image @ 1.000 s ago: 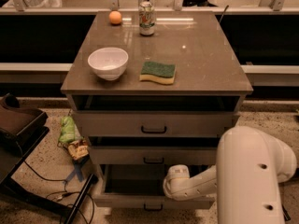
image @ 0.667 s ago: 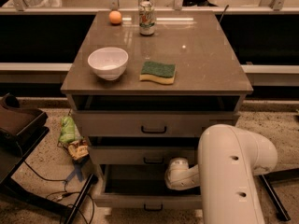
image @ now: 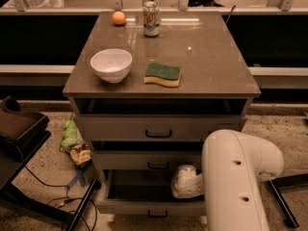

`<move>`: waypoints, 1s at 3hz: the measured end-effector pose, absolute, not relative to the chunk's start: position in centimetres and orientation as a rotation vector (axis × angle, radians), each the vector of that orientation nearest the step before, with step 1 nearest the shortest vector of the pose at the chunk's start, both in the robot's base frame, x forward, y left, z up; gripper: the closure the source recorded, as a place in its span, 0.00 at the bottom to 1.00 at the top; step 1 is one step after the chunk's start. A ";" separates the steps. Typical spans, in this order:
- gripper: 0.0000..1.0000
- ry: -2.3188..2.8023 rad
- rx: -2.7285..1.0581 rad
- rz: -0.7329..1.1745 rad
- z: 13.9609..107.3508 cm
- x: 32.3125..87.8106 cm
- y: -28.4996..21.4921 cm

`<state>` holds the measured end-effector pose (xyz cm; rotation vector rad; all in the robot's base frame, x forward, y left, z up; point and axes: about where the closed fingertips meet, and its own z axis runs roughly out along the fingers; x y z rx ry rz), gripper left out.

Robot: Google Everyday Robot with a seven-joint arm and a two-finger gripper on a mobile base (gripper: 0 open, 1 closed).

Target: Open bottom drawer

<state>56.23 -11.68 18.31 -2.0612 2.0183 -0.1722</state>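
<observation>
The bottom drawer [image: 130, 207] stands pulled out from the cabinet, with its dark grey inside [image: 137, 189] showing and its small black handle [image: 158, 213] at the centre of the slim front panel. My gripper [image: 183, 181] is at the end of the white arm [image: 236, 177], low over the right part of the open drawer, just under the middle drawer [image: 144, 160]. It sits behind the bottom drawer's front panel and apart from the handle.
The top drawer [image: 120, 127] is slightly out. On the cabinet top lie a white bowl [image: 111, 64], a green-yellow sponge [image: 163, 74], a can [image: 151, 18] and an orange [image: 119, 18]. Snack bags [image: 74, 141], cables and a black stand [image: 19, 134] sit at floor left.
The big white arm link swung left and closer to the view. The gripper end sank slightly over the drawer. The bottom drawer stays out by the same amount.
</observation>
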 end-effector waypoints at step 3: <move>1.00 2.170 -2.019 0.099 16.3 45.6 -13.6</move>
